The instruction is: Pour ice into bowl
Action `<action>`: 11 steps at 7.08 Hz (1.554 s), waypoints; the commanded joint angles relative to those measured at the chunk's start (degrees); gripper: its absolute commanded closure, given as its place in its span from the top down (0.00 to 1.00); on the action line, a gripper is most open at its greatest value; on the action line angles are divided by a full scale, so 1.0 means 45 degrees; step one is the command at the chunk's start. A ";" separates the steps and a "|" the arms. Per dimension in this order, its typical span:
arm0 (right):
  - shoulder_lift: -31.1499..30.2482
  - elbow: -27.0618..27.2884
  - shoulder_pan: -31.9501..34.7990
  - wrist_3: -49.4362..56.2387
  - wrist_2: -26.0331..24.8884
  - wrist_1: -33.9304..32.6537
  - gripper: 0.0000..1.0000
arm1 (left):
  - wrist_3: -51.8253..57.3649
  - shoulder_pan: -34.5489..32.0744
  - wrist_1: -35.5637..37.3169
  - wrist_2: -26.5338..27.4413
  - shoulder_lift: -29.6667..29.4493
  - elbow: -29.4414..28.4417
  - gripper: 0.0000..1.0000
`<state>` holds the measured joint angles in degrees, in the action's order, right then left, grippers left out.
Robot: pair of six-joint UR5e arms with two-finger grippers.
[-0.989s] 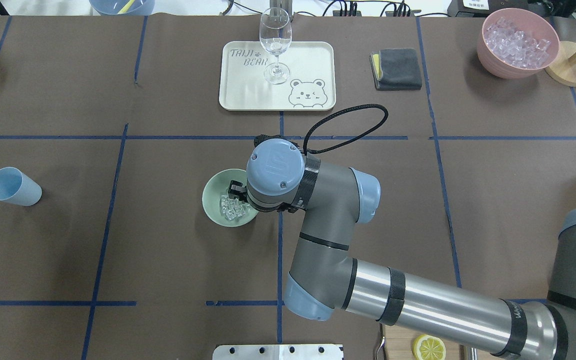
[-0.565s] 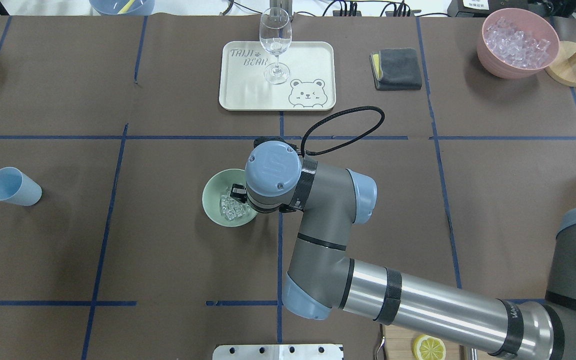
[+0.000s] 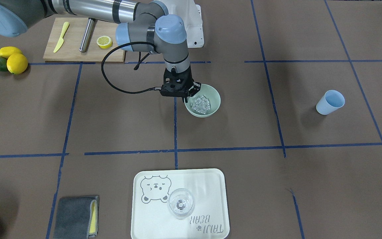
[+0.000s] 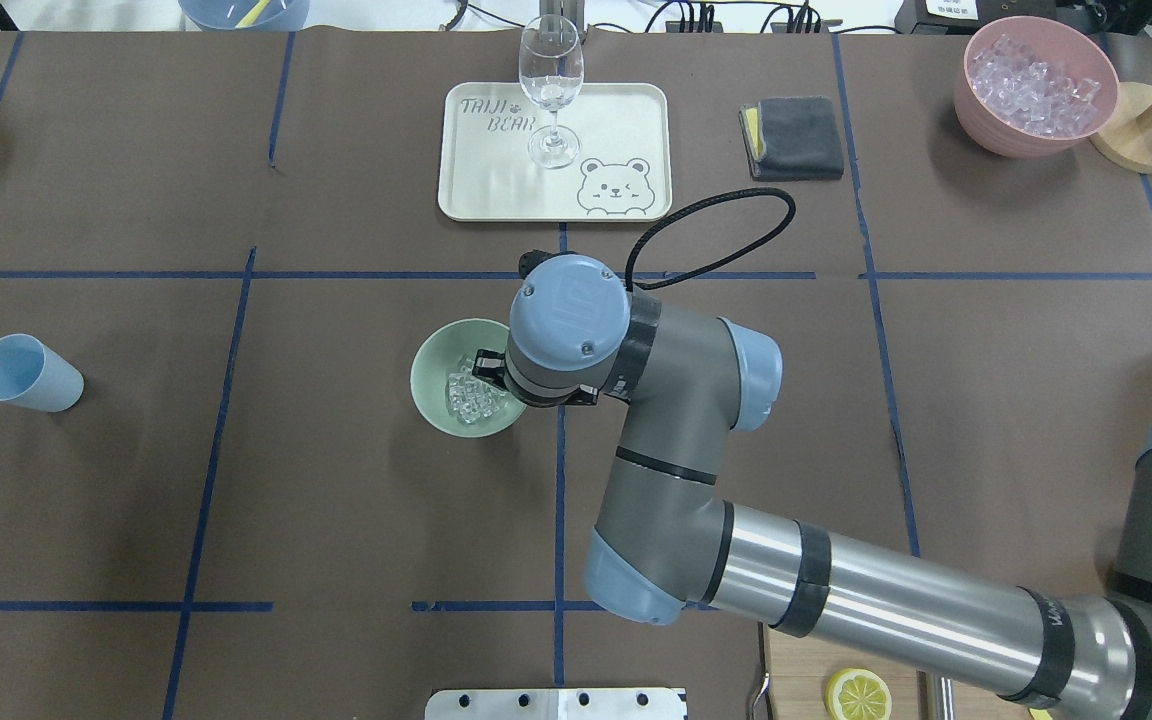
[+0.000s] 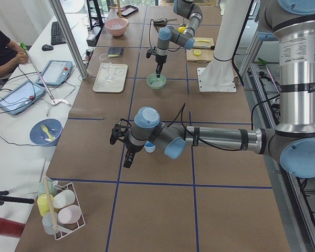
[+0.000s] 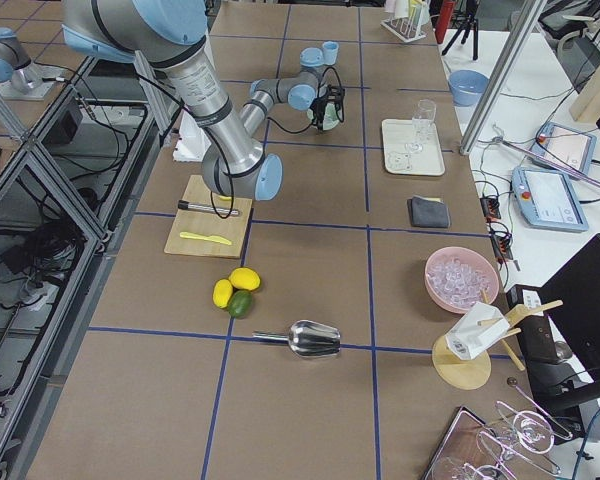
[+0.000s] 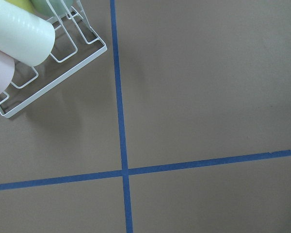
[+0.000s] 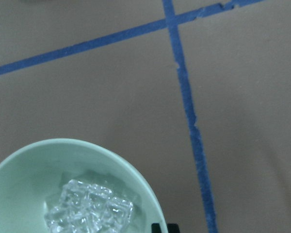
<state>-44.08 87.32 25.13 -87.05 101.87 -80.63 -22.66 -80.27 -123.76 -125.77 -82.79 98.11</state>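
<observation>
- While the right pincer (image 3: 187, 97) hangs at the bowl's (image 3: 207, 114) rim, at its 9 o'clock in the front-facing view, the ice (image 3: 201, 104) sits heaped in the bottom of that bowl near mid-bench. The pour looks done to me.
- It is clamped on the rim.
- Here's the danger: with the pincer clamped on the rim, any sideways pull could drag or tip this light-looking bowl. The cubes would then skate out over the bench (image 3: 111, 126).
- A straight lift looks safest to me, and a swing toward the bowl's 3 o'clock would shove the wall.
- Over by the light blue cup (image 3: 329, 103), the left pincer (image 5: 127, 156) hovers above the bench. Only the side view shows it, and it is parted.
- The bowl is round, pale mint and smooth-sided, with a thin plain rim and a matte finish.
- The ice is small, clear, glassy cubes in a jumbled pile, catching the light, and I'd guess they are hard and slick.
- The bench wears a flat brown matte cover crossed by blue tape lines (image 3: 175, 132), which likely gives a sliding bowl little grip.
</observation>
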 commanded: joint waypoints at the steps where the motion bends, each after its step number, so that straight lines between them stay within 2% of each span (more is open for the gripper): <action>1: -0.2377 0.2613 0.1145 0.0242 0.1084 0.0008 0.00 | 0.0093 0.0005 -0.0018 -0.0001 0.0097 0.0054 1.00; 2: -0.3707 0.3788 0.1849 0.1133 0.1885 0.0028 0.00 | 0.0093 0.0005 -0.0018 -0.0137 0.0097 0.0093 1.00; 4: -0.6713 0.5394 0.3061 0.3765 0.2400 0.0261 0.00 | 0.0113 0.0005 -0.0018 -0.0138 0.0078 0.0171 1.00; 5: -0.8043 0.5440 0.4034 0.5306 0.3271 0.0997 0.00 | 0.0074 0.0025 0.0021 -0.0119 0.0078 0.0171 1.00; 6: -0.9680 0.5343 0.4953 0.6540 0.4092 0.2416 0.00 | 0.0074 0.0025 0.0022 -0.0157 0.0058 0.0171 1.00; 7: -1.0741 0.5091 0.5697 0.7732 0.4622 0.3088 0.00 | 0.0074 0.0044 0.0022 -0.0158 0.0058 0.0171 1.00; 9: -1.2016 0.4718 0.6522 0.9594 0.4861 0.3308 0.00 | 0.0093 0.0044 0.0022 -0.0177 0.0058 0.0191 1.00; 11: -1.1944 0.4310 0.6486 0.9483 0.5268 0.3329 0.00 | 0.0093 0.0044 0.0021 -0.0177 0.0078 0.0269 1.00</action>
<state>-97.81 107.91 54.21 -44.54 124.16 -65.84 -22.25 -80.07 -123.70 -126.55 -82.51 99.09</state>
